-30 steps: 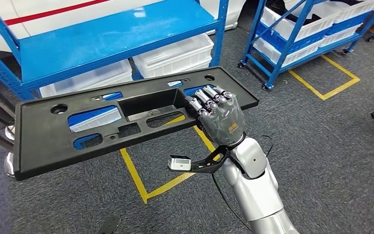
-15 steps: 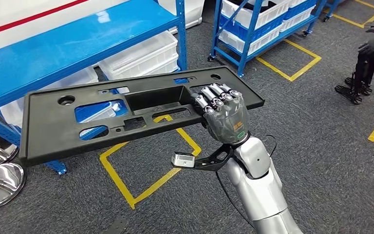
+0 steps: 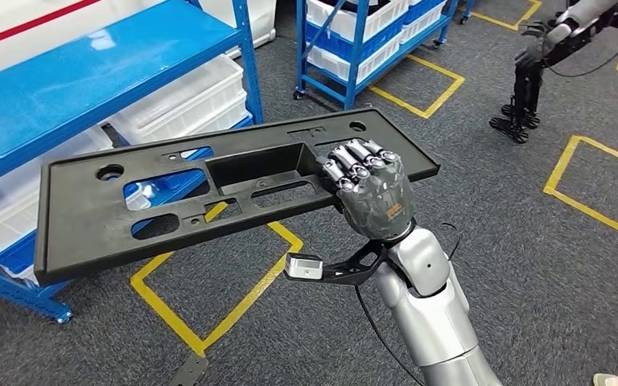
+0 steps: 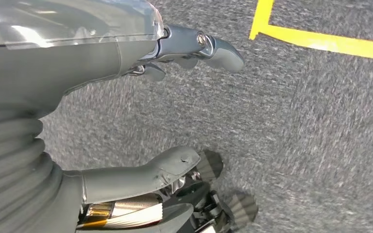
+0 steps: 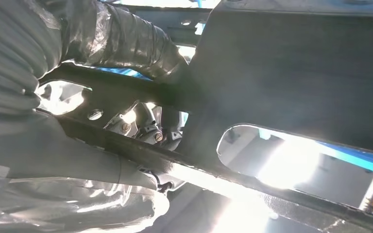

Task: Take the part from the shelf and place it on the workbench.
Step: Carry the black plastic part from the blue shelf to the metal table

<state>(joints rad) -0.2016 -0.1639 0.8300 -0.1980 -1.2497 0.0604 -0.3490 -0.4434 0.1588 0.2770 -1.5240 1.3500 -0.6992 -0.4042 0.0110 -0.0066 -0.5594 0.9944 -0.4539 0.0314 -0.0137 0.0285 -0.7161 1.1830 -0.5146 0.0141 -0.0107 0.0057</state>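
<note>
floor: grey carpet [image 3: 531,241], yellow tape squares
shelf: blue rack [image 3: 88,76] at 10 o'clock, white bins under it
part: black panel [image 3: 169,193] airborne at centre, roughly level
right hand [image 3: 370,189]: fingers wrapped over the panel's near edge
left hand [image 4: 141,111]: empty, fingers apart, above the carpet

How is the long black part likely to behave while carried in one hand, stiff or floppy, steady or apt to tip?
Probably stiff: the black part shows no visible sag. Likely light for its size, being thin with many cut-outs. It may tend to tip, since the right hand grips it right of middle, leaving the long left end unsupported.
</note>
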